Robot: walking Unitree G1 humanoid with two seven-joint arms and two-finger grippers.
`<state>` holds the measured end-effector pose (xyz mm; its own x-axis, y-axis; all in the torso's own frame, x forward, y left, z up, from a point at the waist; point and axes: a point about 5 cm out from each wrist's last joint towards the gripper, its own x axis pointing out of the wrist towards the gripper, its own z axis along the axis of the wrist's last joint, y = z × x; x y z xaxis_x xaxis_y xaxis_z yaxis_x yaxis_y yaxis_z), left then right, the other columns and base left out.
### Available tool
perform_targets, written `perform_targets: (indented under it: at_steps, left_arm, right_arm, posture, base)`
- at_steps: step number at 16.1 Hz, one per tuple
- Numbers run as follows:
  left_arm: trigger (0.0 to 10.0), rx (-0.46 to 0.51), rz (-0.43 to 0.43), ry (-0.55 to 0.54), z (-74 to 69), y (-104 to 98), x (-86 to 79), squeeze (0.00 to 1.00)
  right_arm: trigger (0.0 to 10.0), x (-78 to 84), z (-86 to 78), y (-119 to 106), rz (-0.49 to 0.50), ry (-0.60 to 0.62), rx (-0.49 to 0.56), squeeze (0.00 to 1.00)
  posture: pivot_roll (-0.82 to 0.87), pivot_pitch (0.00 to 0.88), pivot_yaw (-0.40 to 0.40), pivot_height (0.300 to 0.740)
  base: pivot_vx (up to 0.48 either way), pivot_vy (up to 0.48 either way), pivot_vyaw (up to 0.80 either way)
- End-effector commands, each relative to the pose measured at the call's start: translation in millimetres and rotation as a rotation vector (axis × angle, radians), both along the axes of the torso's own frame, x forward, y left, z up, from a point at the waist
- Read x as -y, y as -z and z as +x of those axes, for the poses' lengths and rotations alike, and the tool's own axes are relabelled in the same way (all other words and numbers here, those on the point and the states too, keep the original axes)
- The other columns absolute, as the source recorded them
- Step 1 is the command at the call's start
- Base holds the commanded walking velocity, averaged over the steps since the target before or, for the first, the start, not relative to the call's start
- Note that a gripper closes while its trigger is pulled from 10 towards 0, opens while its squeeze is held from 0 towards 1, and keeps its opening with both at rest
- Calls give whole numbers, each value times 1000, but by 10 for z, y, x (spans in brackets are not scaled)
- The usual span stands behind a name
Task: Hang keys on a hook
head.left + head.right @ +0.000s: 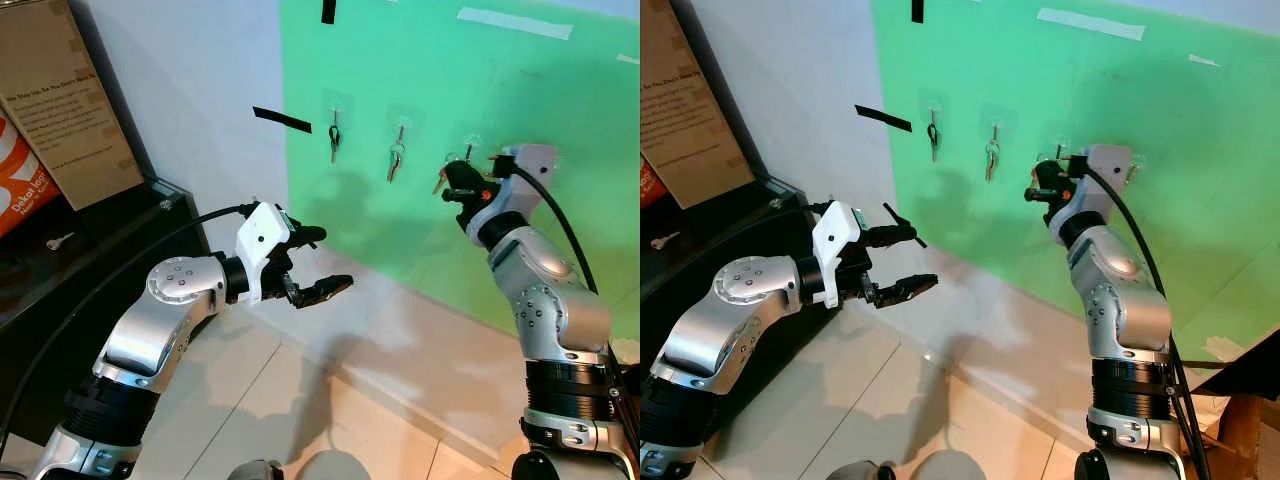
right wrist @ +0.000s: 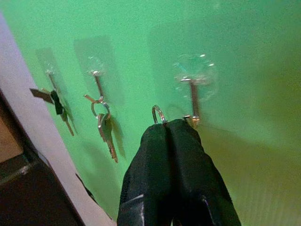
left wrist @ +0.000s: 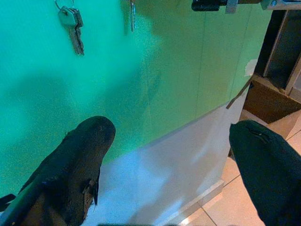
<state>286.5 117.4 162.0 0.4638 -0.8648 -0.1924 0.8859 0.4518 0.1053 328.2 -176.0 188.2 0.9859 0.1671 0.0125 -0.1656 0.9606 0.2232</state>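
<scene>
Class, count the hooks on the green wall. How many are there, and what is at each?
4. The leftmost hook holds a dark-headed key. The second hook holds a key bunch. At the third hook, the right tool holds a key ring beside its tip. The fourth is mostly hidden behind the right tool.

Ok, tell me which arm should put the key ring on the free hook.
The right. Its gripper is shut on the key ring, right beside the free hook on the green wall. The left gripper is open, holds nothing, and sits lower, away from the hooks.
</scene>
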Motion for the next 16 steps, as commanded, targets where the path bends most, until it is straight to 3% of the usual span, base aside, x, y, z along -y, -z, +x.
perform_targets:
  at_steps: [1,16]
  left_arm:
    - [10000,23,1,9,17,-67,20,0]
    - [10000,20,4,29,24,-84,21,0]
  right_arm:
    - [10000,40,-5,-54,32,16,15,0]
    - [10000,254,-161,30,263,95,-1,0]
  posture:
    - [-37,0,23,740]
    - [-41,0,43,740]
  base:
    - [0,0,0]
    - [0,0,0]
